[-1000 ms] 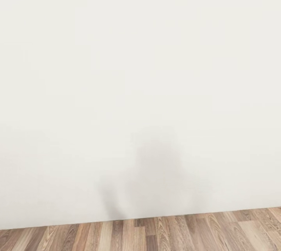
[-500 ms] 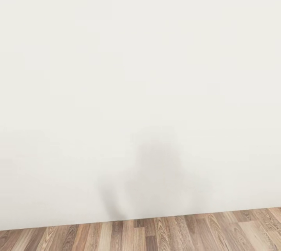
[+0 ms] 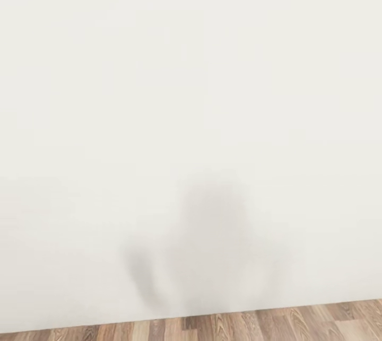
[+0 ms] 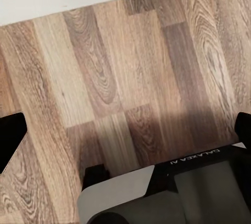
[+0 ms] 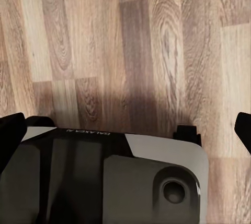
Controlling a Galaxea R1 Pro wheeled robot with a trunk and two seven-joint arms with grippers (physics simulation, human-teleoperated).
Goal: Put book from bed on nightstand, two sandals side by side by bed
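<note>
Brown wood-plank floor [image 3: 239, 328] meeting a plain white wall [image 3: 191, 92] along its far edge, faint grey shadow on the wall just above that edge — robot's grey base [image 5: 104, 182] standing on the planks.

Bright, even light; a soft blurred shadow [image 3: 212, 235] greys the white wall [image 3: 191, 65].

A wall [image 3: 191, 92] stands ahead, with the floor [image 3: 265, 325] at its foot.
</note>
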